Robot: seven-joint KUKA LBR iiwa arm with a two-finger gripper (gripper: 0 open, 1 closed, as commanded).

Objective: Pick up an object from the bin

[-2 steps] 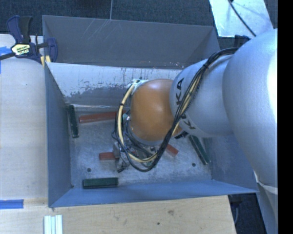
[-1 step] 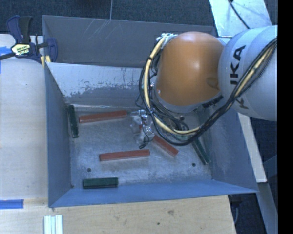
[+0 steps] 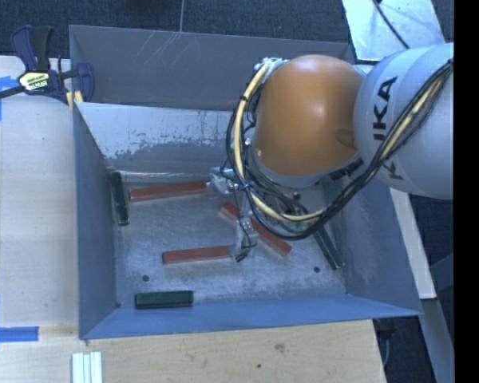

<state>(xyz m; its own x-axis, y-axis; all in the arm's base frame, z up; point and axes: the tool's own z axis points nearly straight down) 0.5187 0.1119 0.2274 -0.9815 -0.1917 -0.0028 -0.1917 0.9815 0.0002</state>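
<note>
**Entry: grey metal bin (image 3: 223,316), one arm reaching in, pick not yet made**

- **Gripper (image 3: 230,214):** low over the bin floor, under the arm's orange cover (image 3: 307,114). Its fingers (image 3: 241,246) look spread, with nothing pinched. One tip is at the far side and the other at the near side.
- **Slanted reddish-brown stick (image 3: 273,242):** flat on the floor. Its upper-left end lies between the two fingers, and the rest runs off under the wrist cables. It is the likeliest thing to be picked.
- **Upper reddish-brown stick (image 3: 168,191):** its right end is just beside the far finger, outside the gap.
- **Lower reddish-brown stick (image 3: 195,254):** its right end touches or nearly touches the near finger, also outside the gap.
- **Dark bars:** one left of the fingers by the wall (image 3: 118,198), one nearer the front wall (image 3: 164,299) and one to the right beyond the wrist (image 3: 329,250). All are well apart from the fingers.

**Step in hand:** judged to be the end of the descent, just ahead of closing.

**Next move calls for:** closing squarely across the slanted stick. The near tip must not catch the lower stick's end. Then a straight lift clear of the neighbours.
</note>
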